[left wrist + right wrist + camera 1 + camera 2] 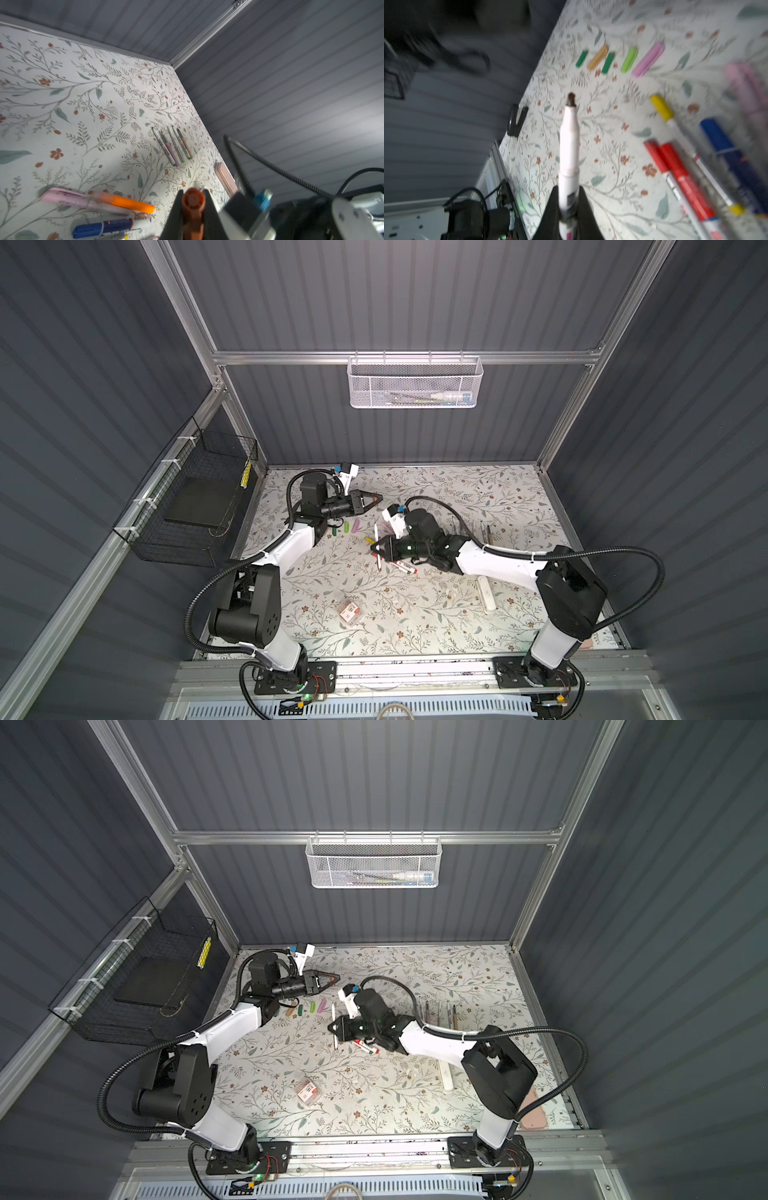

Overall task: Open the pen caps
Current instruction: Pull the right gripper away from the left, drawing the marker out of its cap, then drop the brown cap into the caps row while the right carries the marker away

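Brown cap (193, 199) sits at the lower middle of the left wrist view, pinched tight in the left fingers (178, 204). Five loose caps (618, 58) lie in a row on the bench (415, 614), upper middle. Right fingers (553, 200) clamp the bared pen (569, 145). Lower right, several capped pens (675, 162) wait. I judge the task roughly half done.

I see a floral-print counter (415, 635) boxed in by dark grey ribbed walls (395, 294) on an aluminium frame (178, 294). A white mesh basket (415, 383) hangs from the back rail (291, 357); a black wire basket (166, 547) hangs on the left wall.
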`<action>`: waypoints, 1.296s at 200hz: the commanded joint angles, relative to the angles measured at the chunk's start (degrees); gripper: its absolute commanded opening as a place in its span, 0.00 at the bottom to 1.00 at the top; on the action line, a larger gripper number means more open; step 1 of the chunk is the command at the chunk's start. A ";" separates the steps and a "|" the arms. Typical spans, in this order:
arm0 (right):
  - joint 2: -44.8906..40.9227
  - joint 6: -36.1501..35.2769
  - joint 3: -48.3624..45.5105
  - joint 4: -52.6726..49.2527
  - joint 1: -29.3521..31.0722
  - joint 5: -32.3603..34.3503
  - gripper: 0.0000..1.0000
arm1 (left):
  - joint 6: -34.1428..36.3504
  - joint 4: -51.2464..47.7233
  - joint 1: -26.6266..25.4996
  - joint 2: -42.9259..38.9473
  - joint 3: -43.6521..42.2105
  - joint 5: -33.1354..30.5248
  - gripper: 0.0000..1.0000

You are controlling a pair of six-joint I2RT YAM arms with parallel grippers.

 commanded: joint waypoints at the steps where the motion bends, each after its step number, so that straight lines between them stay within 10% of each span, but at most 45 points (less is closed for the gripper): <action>1: -1.05 0.50 -1.50 -1.60 0.30 -0.26 0.00 | 0.82 2.00 0.64 0.01 1.50 -1.25 0.00; 123: -14.57 -4.02 -6.58 -15.78 -7.13 10.53 0.00 | 26.74 -37.46 -3.04 14.58 18.79 -32.39 0.00; 259: -23.40 -5.27 -15.09 -17.22 -11.48 12.81 0.00 | 36.62 -41.38 -8.60 23.82 18.67 -51.90 0.10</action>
